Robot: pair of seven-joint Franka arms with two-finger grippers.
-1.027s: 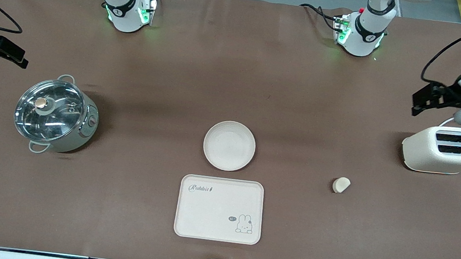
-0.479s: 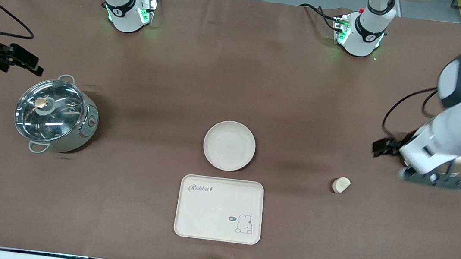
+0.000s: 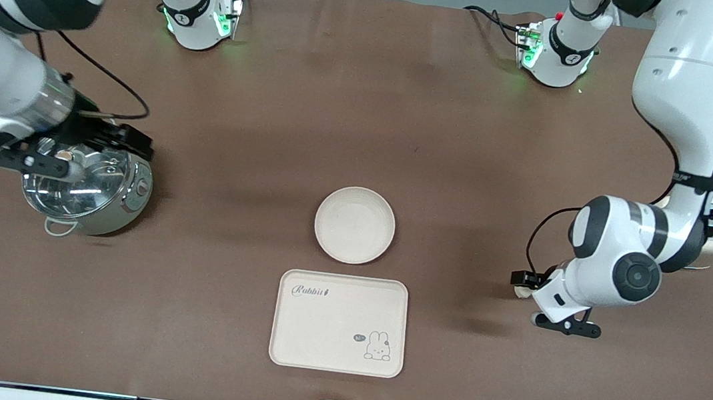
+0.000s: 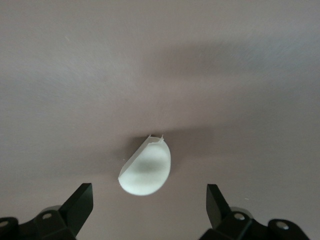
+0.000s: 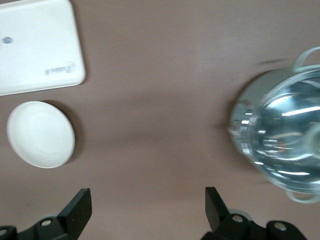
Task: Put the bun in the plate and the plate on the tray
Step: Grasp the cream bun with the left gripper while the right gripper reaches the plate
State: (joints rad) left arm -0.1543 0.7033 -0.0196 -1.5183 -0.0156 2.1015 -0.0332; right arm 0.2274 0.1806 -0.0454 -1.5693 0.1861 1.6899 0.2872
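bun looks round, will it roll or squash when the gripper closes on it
The bun probably won't roll far: it shows one flat-cut side. It looks doughy, so it may dent under the pads. The open left gripper hovers above it, not touching.

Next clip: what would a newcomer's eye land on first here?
The left gripper hangs open right over the bun, which lies on the table toward the left arm's end. The right gripper, also open, hovers by the steel pot at the right arm's end. Mid-table, the empty plate sits beside the tray, which is nearer the camera.
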